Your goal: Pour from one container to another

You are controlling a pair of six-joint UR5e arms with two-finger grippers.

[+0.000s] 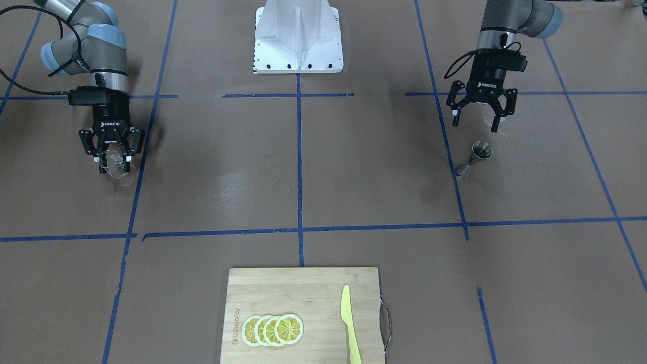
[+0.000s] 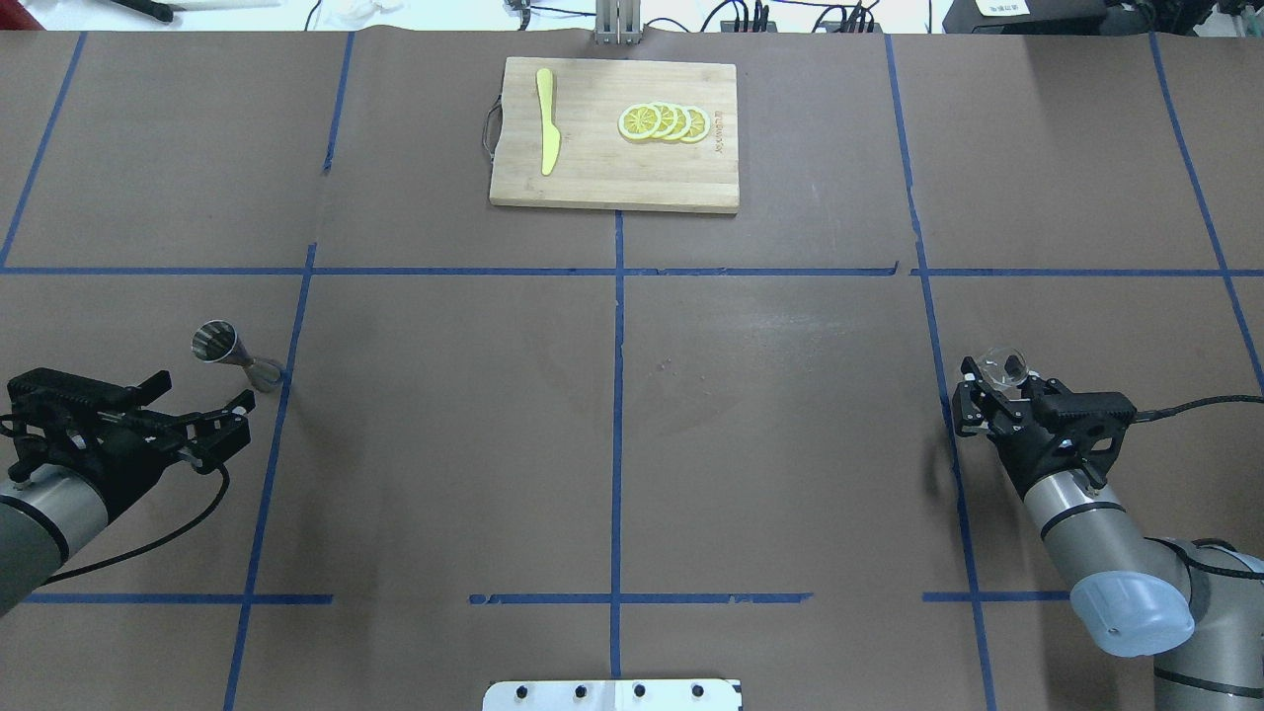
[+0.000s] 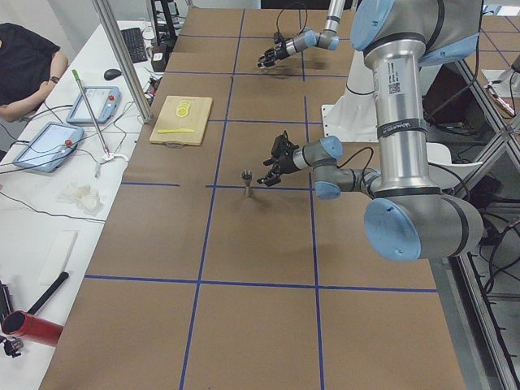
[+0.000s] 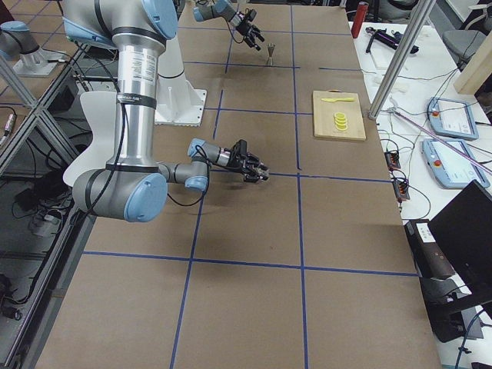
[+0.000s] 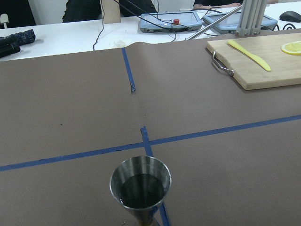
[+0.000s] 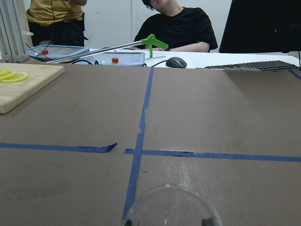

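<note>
Small clear glass cup (image 1: pixel 115 167) clamped in right gripper (image 1: pixel 112 157), table's right. Silver-grey hourglass metal jigger (image 1: pixel 474 161) upright at left, near left gripper (image 1: pixel 475 123), jaws spread, empty. Grasp apparently done; next: release cup.

From my remote feed: a wooden cutting board (image 1: pixel 303 293) sits at the operators' edge of the brown-papered desk (image 1: pixel 384 167), bearing four overlapping lemon slices (image 1: pixel 273 330) and a yellow knife (image 1: pixel 349 323) lying apart from them, nearer the board's metal handle (image 1: pixel 387 323). Blue tape lines (image 1: pixel 299 167) grid the desk, and beyond it I see two people (image 6: pixel 176 26) by a teach pendant (image 6: pixel 110 57).
</note>
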